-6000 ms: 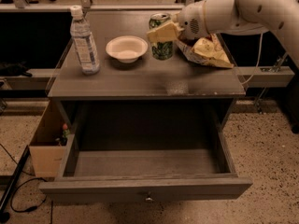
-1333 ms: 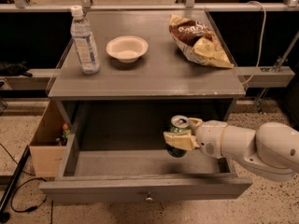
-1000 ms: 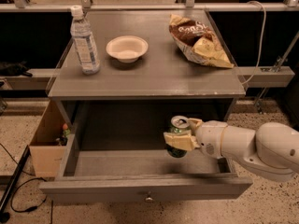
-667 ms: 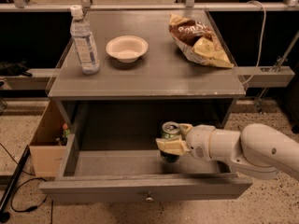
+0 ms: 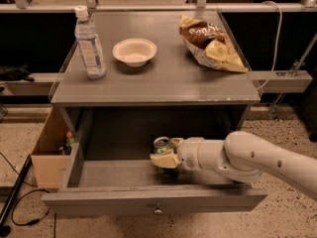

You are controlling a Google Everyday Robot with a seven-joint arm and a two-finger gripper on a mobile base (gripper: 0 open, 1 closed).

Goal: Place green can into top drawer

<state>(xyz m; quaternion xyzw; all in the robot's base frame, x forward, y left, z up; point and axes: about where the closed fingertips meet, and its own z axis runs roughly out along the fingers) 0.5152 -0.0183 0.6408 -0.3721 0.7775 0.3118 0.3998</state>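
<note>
The top drawer (image 5: 114, 200) is pulled wide open below the grey table, with a small metal knob on its front panel. My gripper (image 5: 165, 158) reaches in from the right on a white arm and is shut on the green can (image 5: 162, 145). The can stands upright, its silver top showing, low over the drawer's floor near the middle. Whether the can rests on the floor is hidden by the fingers.
On the table top (image 5: 163, 86) stand a clear water bottle (image 5: 89, 43) at the left, a white bowl (image 5: 134, 51) in the middle and a chip bag (image 5: 211, 44) at the right. A cardboard box (image 5: 50, 153) sits on the floor at the drawer's left.
Six seconds ago the can was held above the table top. Over the last second my gripper has carried it leftward and lower inside the drawer.
</note>
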